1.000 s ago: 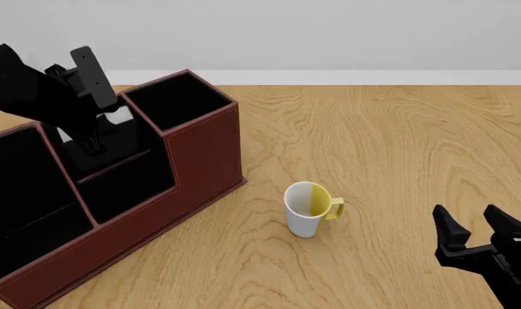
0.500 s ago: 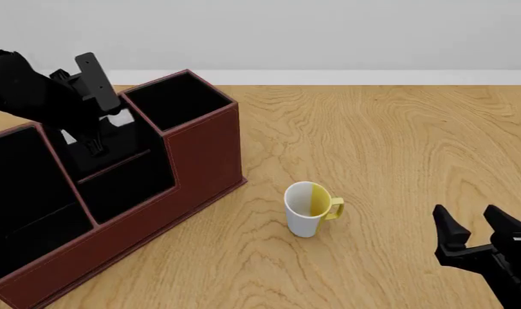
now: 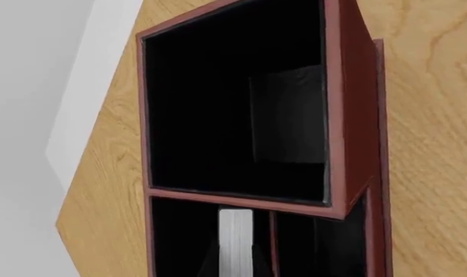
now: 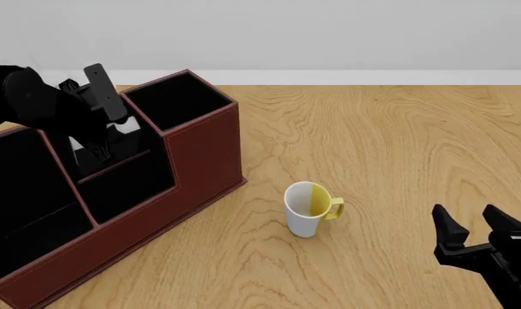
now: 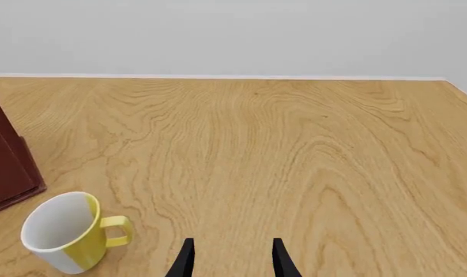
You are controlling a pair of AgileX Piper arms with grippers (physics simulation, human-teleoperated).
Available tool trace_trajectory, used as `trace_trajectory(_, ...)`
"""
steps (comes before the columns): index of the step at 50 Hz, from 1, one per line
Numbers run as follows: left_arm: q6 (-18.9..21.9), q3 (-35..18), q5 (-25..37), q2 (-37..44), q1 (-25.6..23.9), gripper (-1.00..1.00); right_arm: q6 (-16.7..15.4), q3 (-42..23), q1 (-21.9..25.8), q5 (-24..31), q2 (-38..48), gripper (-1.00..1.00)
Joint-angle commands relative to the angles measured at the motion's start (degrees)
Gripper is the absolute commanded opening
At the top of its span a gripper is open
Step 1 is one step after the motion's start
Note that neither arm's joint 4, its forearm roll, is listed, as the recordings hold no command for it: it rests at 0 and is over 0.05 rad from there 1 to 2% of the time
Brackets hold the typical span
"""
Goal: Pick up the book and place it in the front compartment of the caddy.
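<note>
The caddy (image 4: 204, 154) is a large dark red-brown box with black-lined slots at the left of the table. It also shows in the left wrist view (image 3: 337, 115). My left gripper (image 4: 101, 138) reaches down over its middle section, just left of the tall square compartment (image 4: 175, 100). It is shut on the book (image 4: 127, 123), whose white page edges show on both sides of the fingers. In the left wrist view the page edges (image 3: 236, 242) hang over a narrow slot; the fingers are lost against the black lining. My right gripper (image 4: 473, 233) is open and empty at the front right.
A white-and-yellow mug (image 4: 308, 209) stands upright on the wood table to the right of the caddy, also in the right wrist view (image 5: 60, 231). The caddy's corner (image 5: 7, 167) shows at that view's edge. A white wall lies beyond the table's far edge.
My left gripper has moved a little to the right and down with the book, closer to the tall square compartment. The right arm and the mug have not moved.
</note>
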Motion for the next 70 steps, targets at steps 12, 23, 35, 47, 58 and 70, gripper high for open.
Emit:
trace_trajectory(12, 3.2, 1.13, -4.64, 1.98, 3.04, -1.0, 0.01, 0.0, -0.06, -0.04, -0.14, 1.0)
trace_trajectory(23, 6.39, 0.98, -8.16, 3.37, 5.75, -1.0, 0.06, 0.0, -0.06, 0.13, -0.45, 1.0)
trace_trajectory(35, 5.84, 1.17, -8.02, 1.97, 5.32, 1.0, -0.11, 0.0, 0.06, 1.27, -1.82, 1.0)
trace_trajectory(47, 5.95, 1.43, -6.86, -1.0, 4.61, 1.0, -0.39, 0.0, 0.17, 3.29, -4.15, 1.0)
trace_trajectory(58, 3.6, -1.47, -2.82, -5.22, 1.7, 1.0, -0.48, 0.0, 0.35, 2.25, -3.12, 1.0)
trace_trajectory(70, -2.28, -1.37, 0.64, -16.67, -8.11, 1.0, -0.34, 0.0, 0.62, 4.08, -5.31, 1.0)
